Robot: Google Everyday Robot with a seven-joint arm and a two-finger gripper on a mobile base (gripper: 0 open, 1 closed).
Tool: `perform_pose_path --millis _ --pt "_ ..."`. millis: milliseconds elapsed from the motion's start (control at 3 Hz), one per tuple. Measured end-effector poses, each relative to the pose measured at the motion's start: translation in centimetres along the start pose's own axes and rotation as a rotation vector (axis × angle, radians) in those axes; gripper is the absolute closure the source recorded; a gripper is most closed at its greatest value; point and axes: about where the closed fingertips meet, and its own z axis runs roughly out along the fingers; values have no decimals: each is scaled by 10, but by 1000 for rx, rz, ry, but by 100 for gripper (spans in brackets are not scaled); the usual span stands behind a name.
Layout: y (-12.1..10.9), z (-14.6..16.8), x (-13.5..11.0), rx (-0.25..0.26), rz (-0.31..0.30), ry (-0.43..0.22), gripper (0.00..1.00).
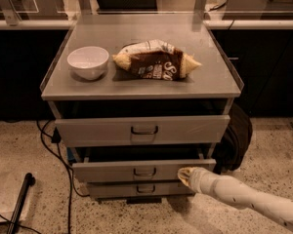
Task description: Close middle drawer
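The grey metal cabinet point(136, 89) has three drawers. The middle drawer point(107, 170), with a flat front and a small dark loop handle point(144, 172), stands pulled out a short way. My gripper point(184, 175) at the end of the white arm presses against the right part of that drawer's front. The top drawer point(141, 129) is taller and also stands slightly out. The lowest drawer point(136, 189) sits just below.
A white bowl point(88, 61) and a brown snack bag point(156, 58) lie on the cabinet top. A black bag point(237, 135) leans at the cabinet's right side. Black cables point(53, 155) and a dark pole point(20, 201) lie on the floor at left.
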Motion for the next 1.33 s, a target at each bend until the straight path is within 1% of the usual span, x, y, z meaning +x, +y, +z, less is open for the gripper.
perform_pose_path --millis 333,667,1000,1333 --pt "-32 17 1 24 10 10 100" --pt "-32 17 1 23 10 10 100" --pt "-27 14 -1 10 22 1 100" --pt "-11 -4 -6 -36 54 -17 100"
